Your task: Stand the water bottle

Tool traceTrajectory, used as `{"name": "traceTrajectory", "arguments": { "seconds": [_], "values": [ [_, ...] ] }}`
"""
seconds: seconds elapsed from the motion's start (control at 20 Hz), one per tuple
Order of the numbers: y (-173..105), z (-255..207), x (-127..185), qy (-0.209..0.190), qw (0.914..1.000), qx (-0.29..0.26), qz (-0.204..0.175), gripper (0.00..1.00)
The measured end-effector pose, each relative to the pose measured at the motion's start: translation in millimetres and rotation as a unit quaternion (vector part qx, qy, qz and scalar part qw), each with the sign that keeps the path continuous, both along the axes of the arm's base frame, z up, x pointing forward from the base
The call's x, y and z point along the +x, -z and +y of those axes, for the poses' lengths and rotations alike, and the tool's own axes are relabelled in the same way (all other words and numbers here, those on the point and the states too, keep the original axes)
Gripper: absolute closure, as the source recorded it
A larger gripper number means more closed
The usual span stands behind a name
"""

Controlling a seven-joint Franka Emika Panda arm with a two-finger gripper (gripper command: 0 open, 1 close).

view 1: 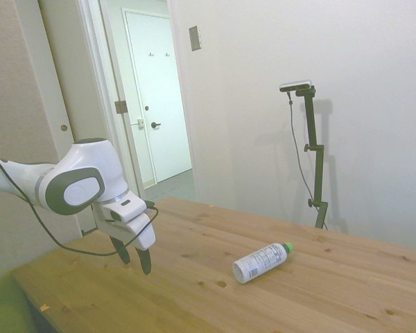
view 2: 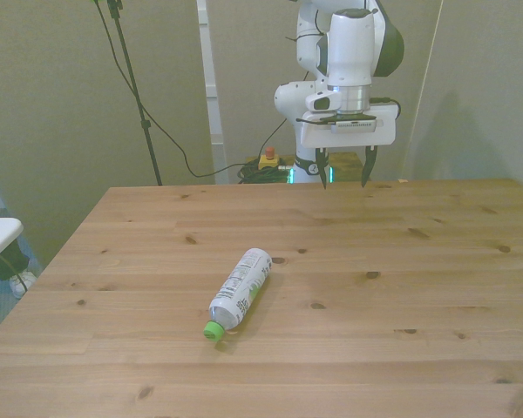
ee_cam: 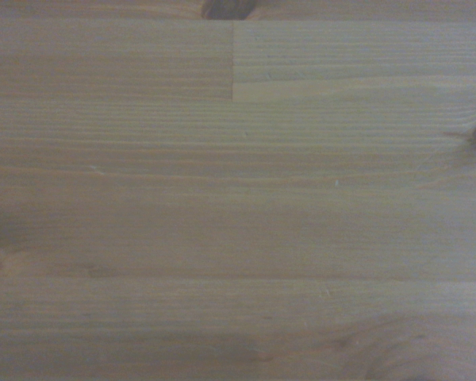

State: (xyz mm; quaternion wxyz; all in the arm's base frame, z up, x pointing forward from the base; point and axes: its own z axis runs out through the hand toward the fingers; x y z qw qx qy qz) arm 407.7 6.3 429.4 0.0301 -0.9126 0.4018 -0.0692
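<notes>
The small slim clear plastic water bottle (view 1: 261, 261) (view 2: 240, 291), with white printed label and green screw cap, is lying on its side mid-table on the knotty planked wooden table (view 1: 194, 291) (view 2: 418, 331) (ee_cam: 238, 198). The white arm's two-finger gripper (view 1: 134, 259) (view 2: 342, 177) is hovering well apart from it above the boards, its dark tapered fingers spread and gripping nothing.

Water bottle (view 2: 241, 290) lying flat mid-table (view 2: 436, 287); hand (view 2: 342, 179) spread, empty, well beyond bottle, above table's far edge.
</notes>
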Motion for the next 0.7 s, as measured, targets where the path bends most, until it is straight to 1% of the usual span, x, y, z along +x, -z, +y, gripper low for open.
{"name": "traceTrajectory", "arguments": {
  "seconds": [0.15, 0.3, 0.45, 0.7],
  "values": [
    [-0.9, 0.7, 0.7, -0.003, 1.0000, 0.000, -0.002, 0.00],
    [-10.1, -14.6, 10.7, 0.012, 0.9998, 0.003, -0.015, 0.00],
    [-25.3, -41.2, 43.3, 0.033, 0.9989, 0.001, -0.033, 0.00],
    [-42.5, -85.6, 122.6, 0.062, 0.9965, -0.003, -0.055, 0.00]
  ]
}}
